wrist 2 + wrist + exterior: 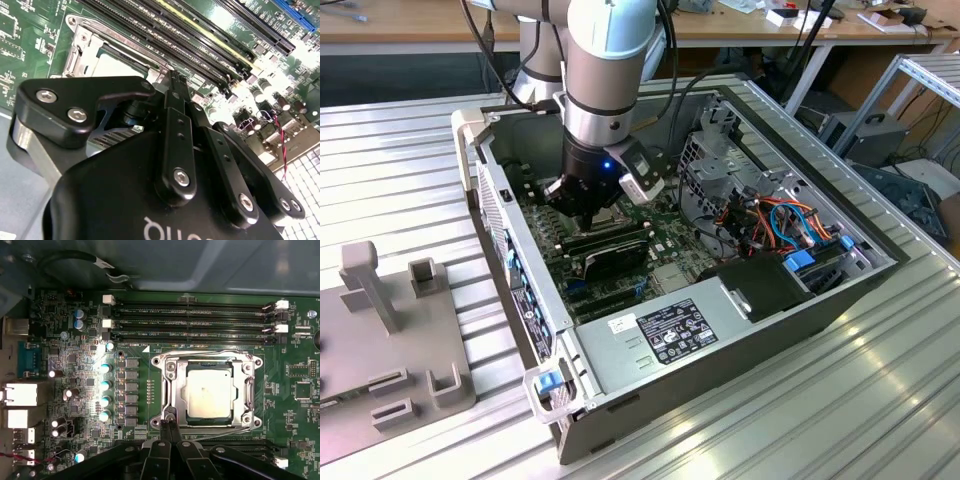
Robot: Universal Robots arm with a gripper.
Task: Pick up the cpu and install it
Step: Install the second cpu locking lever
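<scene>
One arm (605, 70) reaches down into the open PC case (620, 385) in the exterior view, w/ the gripper (582, 215) low over the motherboard, near the case's back-left part. Left of the case, at the table's left edge, we see a grey fixture plate (390, 350); the table (820, 420) itself is ribbed metal. A black card (610, 250) stands on the board just in front of the gripper, and the PSU (670, 335) lies along the case's near edge.

In the first wrist view we see the cpu (209, 391) sitting flat inside the socket frame (172, 390), silver top up, nothing holding it. RAM slots (192, 320) run along the socket's far side; a row of caps (105, 385) stands to its other side. The gripper's fingertips (169, 427) are pressed together, empty, at the frame's edge by a corner screw, beside the cpu and not on it.

In the second wrist view the fingers (175, 95) also look closed, w/ the socket (100, 55) partly hidden behind them.
</scene>
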